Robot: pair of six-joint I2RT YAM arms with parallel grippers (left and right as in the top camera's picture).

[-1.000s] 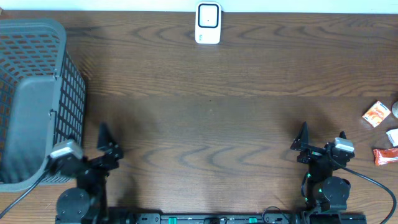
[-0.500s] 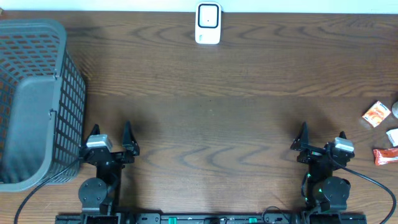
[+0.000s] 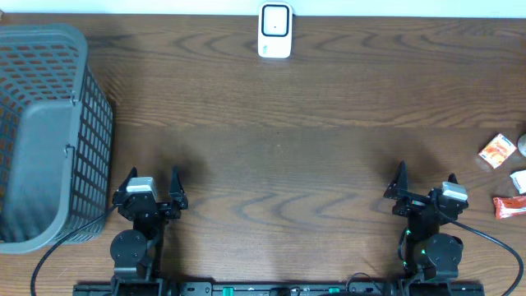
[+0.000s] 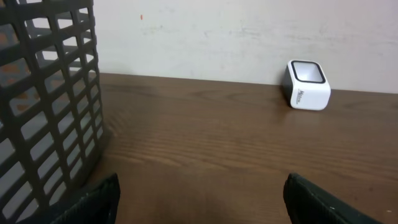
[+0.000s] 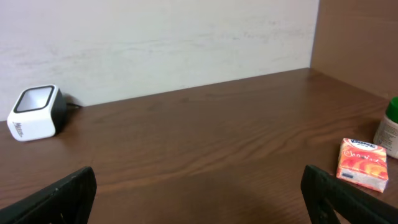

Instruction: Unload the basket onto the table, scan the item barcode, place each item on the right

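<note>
The white barcode scanner stands at the table's far edge, also seen in the left wrist view and the right wrist view. An orange carton item lies at the far right with other small packets; the right wrist view shows the carton too. My left gripper is raised at the near left, open and empty. My right gripper sits at the near right, open wide with only bare wood between its fingers. No barcode is visible from here.
A dark grey mesh basket fills the left side, close beside my left gripper. A red packet, a white packet and a green-capped bottle lie by the right edge.
My left arm has swung right, away from the basket's near corner, and now faces the far wall. The right arm has not moved.
</note>
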